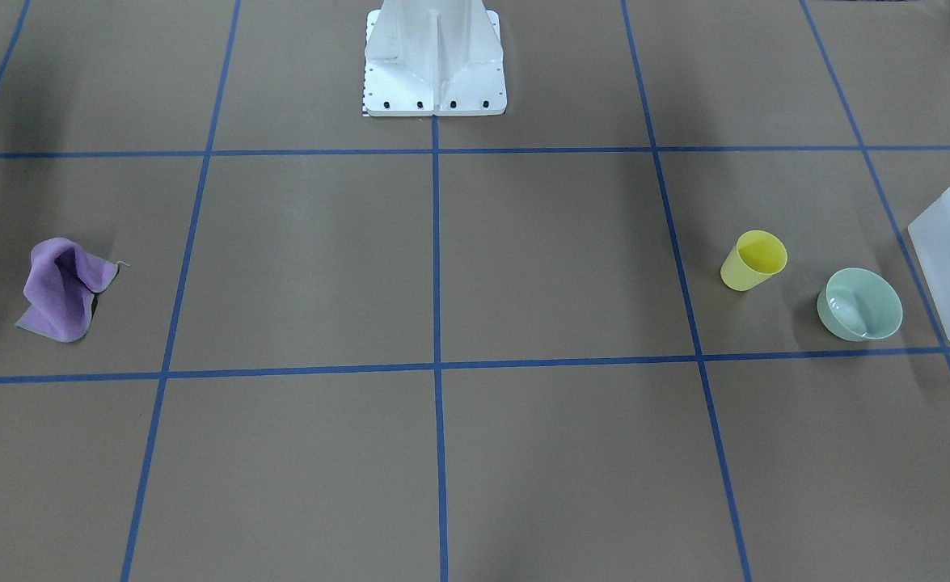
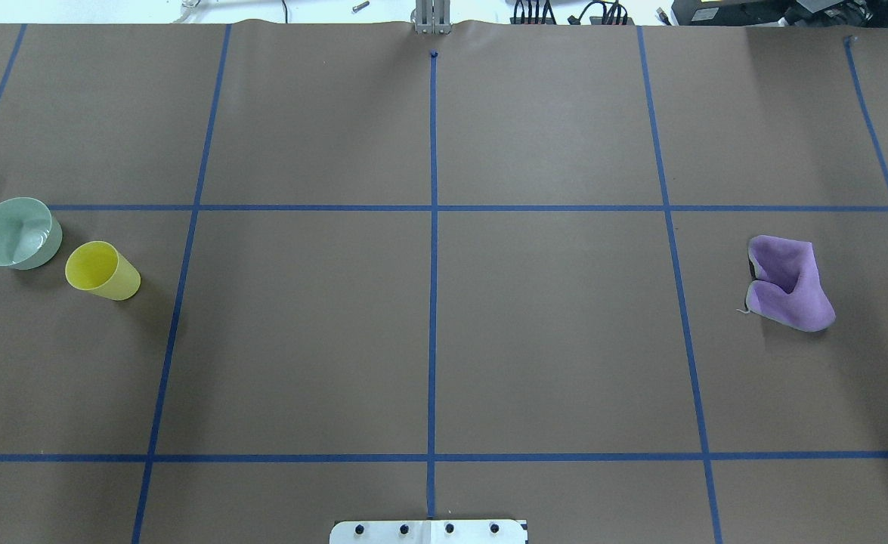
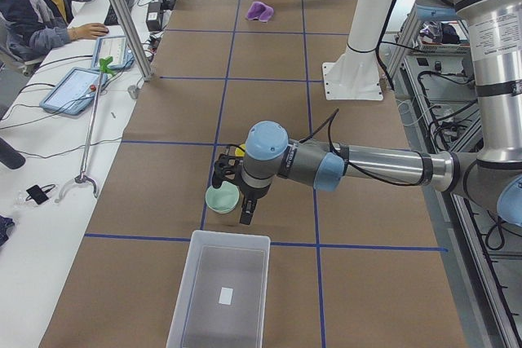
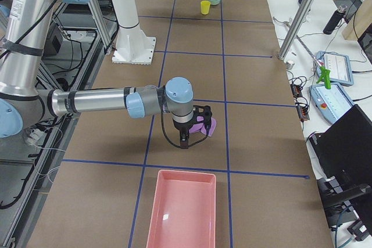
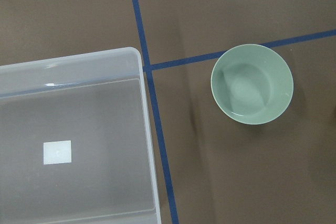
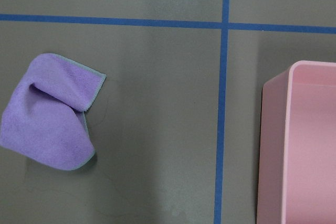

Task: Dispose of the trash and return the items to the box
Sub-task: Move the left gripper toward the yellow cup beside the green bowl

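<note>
Nothing is packed yet. Our left fingers [image 3: 246, 214] are open; next, we judge, they lower onto the pale mint-green round plastic bowl [image 5: 252, 84] near them.

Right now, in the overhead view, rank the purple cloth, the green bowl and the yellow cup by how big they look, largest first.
1. purple cloth, the largest patch, crumpled.
2. mint-green bowl, about as wide as the cloth but shorter.
3. yellow cup, a little smaller than the bowl beside it.
</note>
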Available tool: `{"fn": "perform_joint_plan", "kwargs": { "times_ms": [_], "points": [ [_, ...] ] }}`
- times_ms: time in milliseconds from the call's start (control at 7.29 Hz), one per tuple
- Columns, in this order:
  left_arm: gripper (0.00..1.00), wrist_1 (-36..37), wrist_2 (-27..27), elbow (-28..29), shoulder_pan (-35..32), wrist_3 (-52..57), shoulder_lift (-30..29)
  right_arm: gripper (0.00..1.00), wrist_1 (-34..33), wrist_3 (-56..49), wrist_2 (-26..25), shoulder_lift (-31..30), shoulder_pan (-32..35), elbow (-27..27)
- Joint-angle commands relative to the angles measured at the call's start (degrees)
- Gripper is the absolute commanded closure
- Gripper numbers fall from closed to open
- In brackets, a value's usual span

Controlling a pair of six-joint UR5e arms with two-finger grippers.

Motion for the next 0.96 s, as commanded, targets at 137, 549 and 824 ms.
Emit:
{"fn": "perform_joint_plan", "kwargs": {
  "times_ms": [137, 549, 824],
  "points": [
    [0.02, -7.0, -1.0, 0.3, 3.4, -8.3, 0.3, 0.0, 0.6, -0.4, 1.1, 0.1, -0.1, 0.1],
    [0.03, -8.2, 1.5, 0.2, 19.4, -29.6, -6.6, 0.0, 3.6, 0.0, 2.5, 0.1, -1.2, -0.4],
    [0.03, -8.2, 7.0, 2.2, 25.7, -32.6, -8.8, 0.0, 3.7, 0.0, 2.4, 0.1, -1.9, -0.5]
  ]
}}
